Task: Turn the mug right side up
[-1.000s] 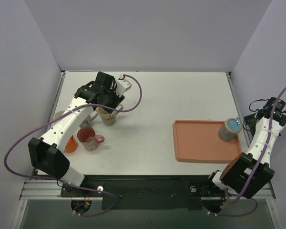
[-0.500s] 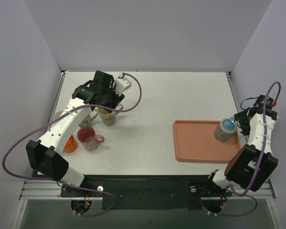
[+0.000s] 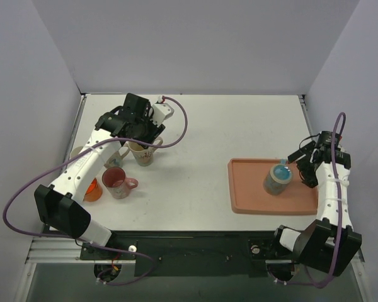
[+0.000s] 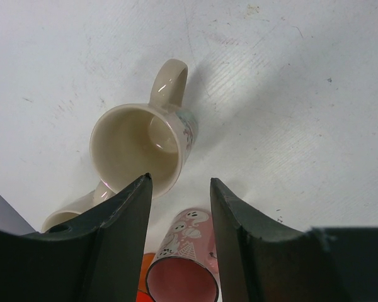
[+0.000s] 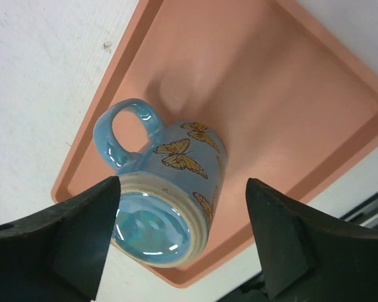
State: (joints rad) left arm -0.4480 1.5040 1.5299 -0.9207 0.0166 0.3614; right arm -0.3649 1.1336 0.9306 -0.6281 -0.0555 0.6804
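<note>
A blue butterfly mug (image 3: 277,178) stands upside down on the salmon tray (image 3: 252,196), its glazed base facing up. In the right wrist view the mug (image 5: 176,189) appears beyond my right gripper's spread fingers, handle to the far left, and neither finger clearly presses on it. My right gripper (image 3: 298,168) is open just to the right of it (image 5: 181,181). My left gripper (image 3: 142,135) is open and empty, hovering above an upright cream mug (image 4: 138,145) at the left of the table.
Near the left arm stand an upright pink ghost-print mug (image 3: 116,182), an orange cup (image 3: 91,190) and another cream mug (image 3: 79,153). The tray rim (image 5: 107,100) surrounds the blue mug. Grey walls close in the table's sides and back.
My right arm has swung left and the blue mug has moved with it from the tray's right edge toward its middle. The left arm has barely moved.
</note>
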